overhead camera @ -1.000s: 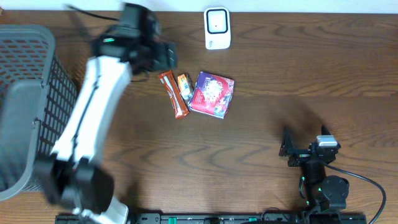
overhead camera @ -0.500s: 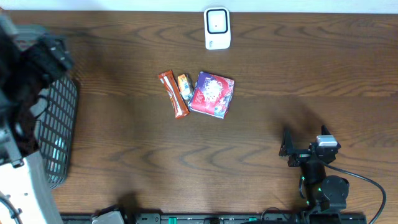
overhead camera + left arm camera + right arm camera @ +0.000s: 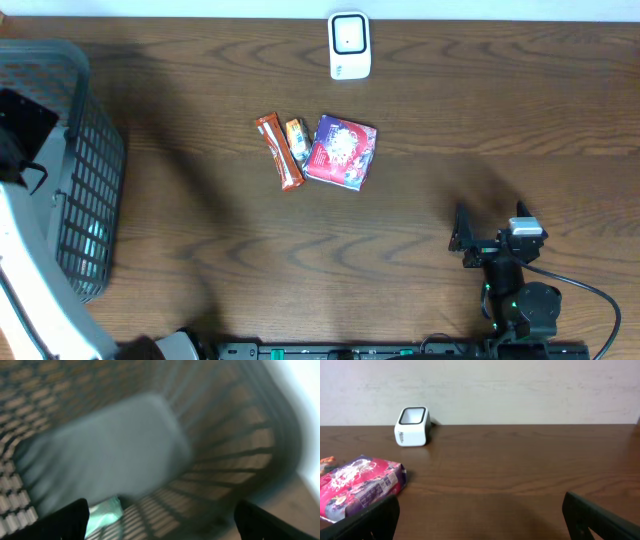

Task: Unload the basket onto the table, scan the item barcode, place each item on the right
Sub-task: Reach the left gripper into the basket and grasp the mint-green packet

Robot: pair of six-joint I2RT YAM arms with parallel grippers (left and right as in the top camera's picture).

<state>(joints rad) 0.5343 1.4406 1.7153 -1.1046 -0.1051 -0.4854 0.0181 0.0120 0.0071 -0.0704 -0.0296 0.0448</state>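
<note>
at the middle of the worktop [image 3: 450,130] lie three items in a tight row: a brown-orange snack bar [image 3: 278,151], a small orange packet [image 3: 296,140] and a pink and purple packet [image 3: 341,151]. the bar's long axis runs from the far side toward the near side, its near end tilted a little toward the robot's right. the orange packet lies just beside the bar's far half, its long axis on much the same line. the pink packet is nearly square, turned slightly, just beside the orange one on its right. their print is too small to read, so i cannot tell which face carries a barcode. in the right wrist view only the pink packet [image 3: 360,485] shows well, cut off by the left edge

the white scanner [image 3: 349,45] stands at the far edge, well apart from the items, its dark window facing up

the right pincer [image 3: 480,525] sits low near the front right of the worktop, its fingers spread wide with nothing between them, well apart from the items

a dark mesh basket [image 3: 95,190] stands at the left edge. the left arm [image 3: 30,280] reaches over it, partly cut off by the frame. the left pincer [image 3: 160,525] hangs above the basket's inside, fingers spread wide and empty; that view is heavily blurred, showing a pale grey flat shape [image 3: 105,450] and a bit of something teal [image 3: 105,512] below it that i cannot name
</note>
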